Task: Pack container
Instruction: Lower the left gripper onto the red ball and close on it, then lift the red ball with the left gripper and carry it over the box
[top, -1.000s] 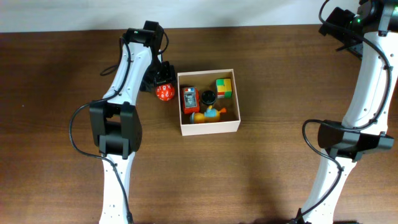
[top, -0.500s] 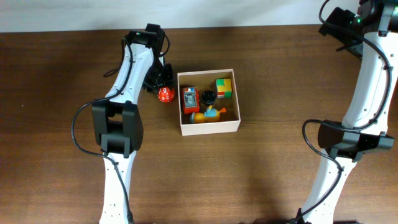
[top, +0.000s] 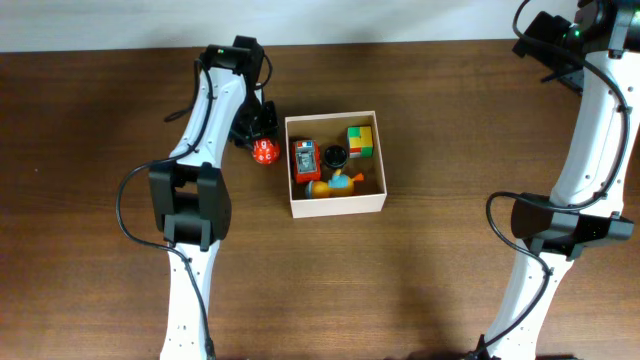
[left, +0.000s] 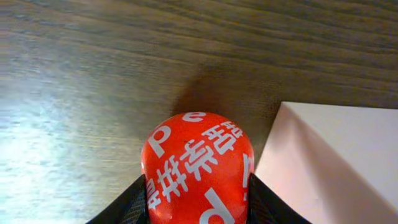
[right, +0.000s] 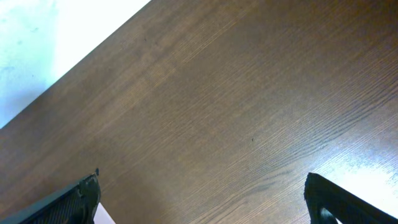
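Since a second ago the left hand (left: 196, 186) has drawn its fingers in onto the red ball (top: 264, 151), which has barely shifted from its spot outside the box. At the middle of the surface (top: 450, 270) sits the container (top: 338, 205), a square open box with white walls and a tan inside. It holds four toys: a red toy with a grey face (top: 306, 158) by the left wall, a black round piece (top: 334, 155) beside it, a green, yellow and pink cube (top: 360, 140) in the far right corner, and an orange and blue toy (top: 335, 183) along the near wall. The red ball, printed with white characters, lies just beside the container's left wall near its far corner. In the left wrist view the ball is clamped between the two dark fingers (left: 134, 202), one against each side, with the white corner of the container just to its right; whether the ball rests on the wood or is lifted cannot be told. The right hand (right: 200, 180) is well apart from the box at the far right corner of the surface, its fingers (right: 68, 202) spread wide over bare dark wood, holding nothing.
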